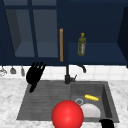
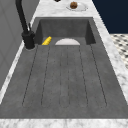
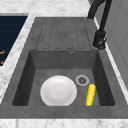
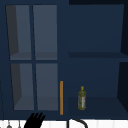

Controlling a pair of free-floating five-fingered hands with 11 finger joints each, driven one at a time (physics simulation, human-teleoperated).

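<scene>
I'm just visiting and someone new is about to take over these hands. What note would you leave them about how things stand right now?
Left hand: open, fingers spread upward, hanging in the air above the drainboard, below the cabinet door; touching nothing.
Right hand: low at the sink's front right corner, mostly cut off by the picture's edge; its fingers can't be judged.
In the basin: a white plate lying flat, a corn cob beside it near the drain.
A red ball hangs in the air in front of the sink.
An olive bottle stands upright on the open shelf.
Nothing is held; plate and corn lie untouched.
</scene>
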